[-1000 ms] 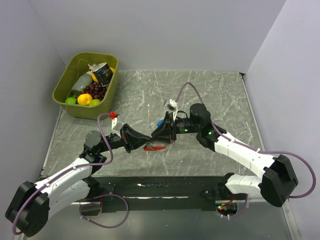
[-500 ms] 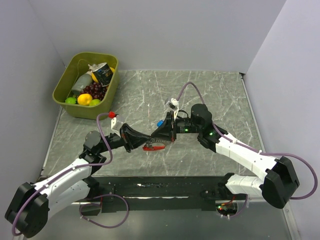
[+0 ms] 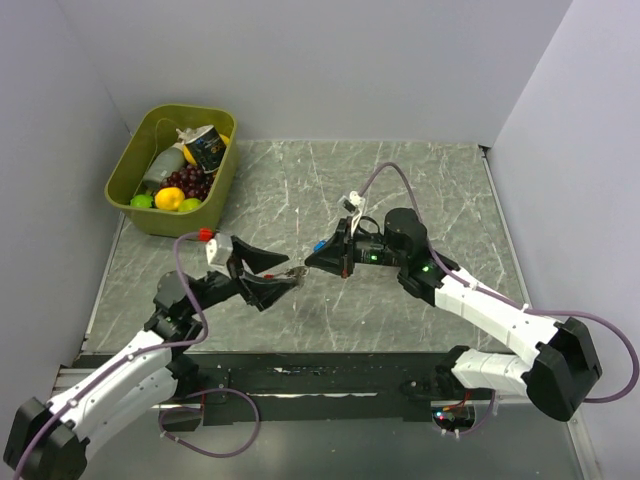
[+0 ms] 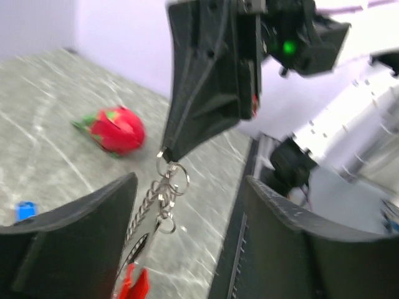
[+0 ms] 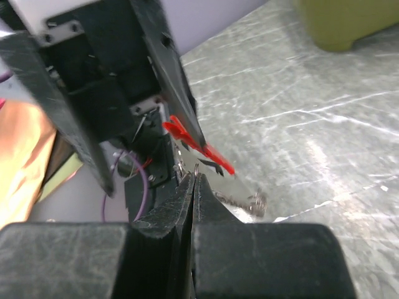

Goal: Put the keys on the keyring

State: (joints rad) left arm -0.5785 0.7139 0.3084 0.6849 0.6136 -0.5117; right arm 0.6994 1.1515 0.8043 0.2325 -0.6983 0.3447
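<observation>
Grey marbled table (image 3: 420,190) fills the scene, closed in by pale walls, and a green bin (image 3: 128,170) of toy fruit is seen at the far left corner, well apart from both sets of fingers.

At mid-table the two arms are brought tip to tip. The right gripper (image 3: 308,262) is shown pressed fully together, and a silvery ring at the top of the keyring (image 4: 161,198) is pinched right at its tip. From that pinch the chain is stretched sideways toward the left gripper, and the red clip (image 4: 131,283) is seen at its far end.

The left gripper (image 3: 285,272) is held wide apart, and nothing is clamped in it. Its two fingers (image 4: 75,237) are set either side of the chain, which is left in the gap between them. In the right wrist view the red clip (image 5: 199,146) is seen just beside one left finger, though whether it is touched cannot be told.

A small blue key (image 3: 320,245) is left lying on the table, just beside the right fingers and outside the left pair. A red toy fruit (image 4: 115,129) with green leaves is seen on the table beyond the left fingers, behind the chain and apart from it.
</observation>
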